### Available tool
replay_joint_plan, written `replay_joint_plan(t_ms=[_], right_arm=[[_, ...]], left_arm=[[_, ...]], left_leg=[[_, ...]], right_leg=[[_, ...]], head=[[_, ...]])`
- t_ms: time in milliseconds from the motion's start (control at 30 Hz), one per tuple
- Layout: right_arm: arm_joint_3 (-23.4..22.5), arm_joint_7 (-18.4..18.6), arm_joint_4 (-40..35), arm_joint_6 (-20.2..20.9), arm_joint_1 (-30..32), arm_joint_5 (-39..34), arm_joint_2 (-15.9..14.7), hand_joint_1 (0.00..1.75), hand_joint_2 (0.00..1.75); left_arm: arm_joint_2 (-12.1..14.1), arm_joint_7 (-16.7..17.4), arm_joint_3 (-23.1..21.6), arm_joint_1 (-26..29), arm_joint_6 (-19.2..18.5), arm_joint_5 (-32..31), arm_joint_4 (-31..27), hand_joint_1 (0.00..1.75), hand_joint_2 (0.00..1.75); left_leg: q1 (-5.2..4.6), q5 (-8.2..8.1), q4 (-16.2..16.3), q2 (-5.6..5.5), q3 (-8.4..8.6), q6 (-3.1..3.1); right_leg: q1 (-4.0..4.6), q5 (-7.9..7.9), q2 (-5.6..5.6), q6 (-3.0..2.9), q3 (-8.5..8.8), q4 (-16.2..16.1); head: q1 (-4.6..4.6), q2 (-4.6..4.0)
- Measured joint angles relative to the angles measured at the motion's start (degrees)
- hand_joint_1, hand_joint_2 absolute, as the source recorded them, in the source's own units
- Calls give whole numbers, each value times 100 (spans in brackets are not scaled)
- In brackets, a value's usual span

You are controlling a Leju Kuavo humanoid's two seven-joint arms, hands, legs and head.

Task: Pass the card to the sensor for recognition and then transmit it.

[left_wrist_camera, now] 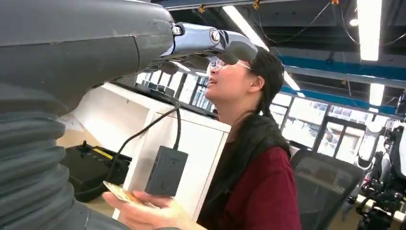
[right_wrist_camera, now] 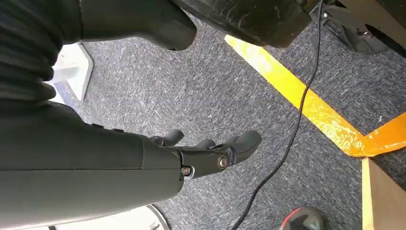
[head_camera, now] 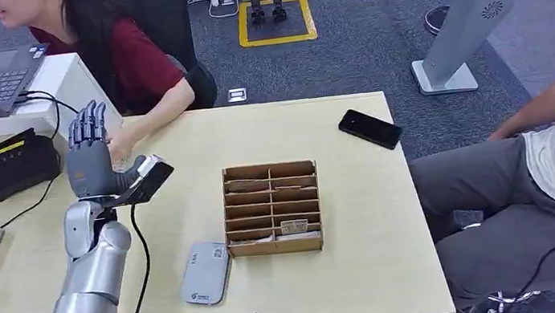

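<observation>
Card handed over, robot's L hand up and empty

L hand (head_camera: 89,153) is up over the table (head_camera: 363,218), grey fingers straight and apart, holding nothing. The thin yellowish card (left_wrist_camera: 119,193) lies flat on the person's hand (left_wrist_camera: 148,211), just below the robot's hand, so I think the passing step is about done. Next: pull the arm back w/o bumping the person. R hand (right_wrist_camera: 210,153) hangs over rough grey carpet, fingers loose, empty. Smooth grey sensor (head_camera: 205,273) lies by the wooden box (head_camera: 271,207).
</observation>
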Motion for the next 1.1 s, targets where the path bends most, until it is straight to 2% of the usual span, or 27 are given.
replay_joint_plan(t_ms=[133, 233, 300, 400, 467, 500, 567, 700, 833, 967, 1100], right_arm=[[0, 0, 0, 0, 1, -2, -2, 0, 175], [-7, 2, 0, -2, 1, -26, -2, 0, 175], [-35, 9, 0, -2, 7, -59, -2, 0, 175], [-101, 42, 0, -33, 16, -182, -2, 0, 175], [-188, 42, 0, -81, 41, -271, -2, 0, 175], [-234, 31, 0, -100, 53, -300, -2, 0, 175], [-291, -11, 0, -149, 56, -352, -2, 0, 175], [-402, -50, 0, -179, 71, -383, -2, 0, 175], [-494, -4, 0, -208, 76, -404, 0, 0, 175], [-564, 92, 0, -177, 109, -407, -2, 0, 175], [-647, 24, 0, -199, 110, -411, -2, 0, 175]], left_arm=[[33, -11, -88, -44, -134, 482, 74, 0, 175], [112, -22, -363, 16, -764, 998, -13, 0, 175], [151, -35, -608, 157, -1339, 1374, -261, 0, 175], [230, 11, -1065, 590, -2288, 1978, -941, 0, 175], [379, 15, -1603, 1020, -3029, 2557, -1733, 0, 175], [489, 41, -1907, 1181, -3267, 2815, -2088, 0, 175], [649, 81, -2325, 1475, -3477, 3276, -2700, 0, 175], [966, 41, -2761, 1850, -3569, 3612, -3502, 0, 175], [1310, -166, -2813, 2424, -3490, 3776, -4123, 0, 175], [1591, -476, -2793, 3375, -3148, 3396, -4733, 0, 175], [1661, -702, -2715, 4097, -2894, 3251, -5113, 0, 175]], left_leg=[[0, 0, 1, 0, 1, 0], [0, 0, 1, 0, 0, 0], [0, 0, 1, 0, 0, 0], [0, -1, 1, 5, -2, 1], [0, -6, 1, 7, -3, 4], [0, -7, 1, 4, -9, 4], [1, -8, 0, 9, -12, 5], [0, -8, -1, 10, -14, 5], [1, -8, -6, 24, -9, 5], [1, -11, -7, 23, -8, 1], [1, -15, -8, 23, -12, 3]], right_leg=[[0, 0, 0, 0, 0, 0], [0, 0, 0, 0, 1, 0], [0, 0, 0, 0, 1, 1], [0, 0, 5, 1, 0, 0], [0, -1, 7, 1, -1, -4], [0, -2, 3, 2, -2, -6], [0, -2, 6, 2, -6, -6], [0, -2, 7, 2, -8, -6], [1, -2, 19, 1, -7, -4], [1, -8, 19, 4, -11, -6], [0, -9, 19, 5, -12, -7]], head=[[0, 0], [0, 0], [-2, 0], [2, 0], [0, 0], [0, -2], [2, 0], [0, 0], [0, 0], [-2, 0], [0, 0]])
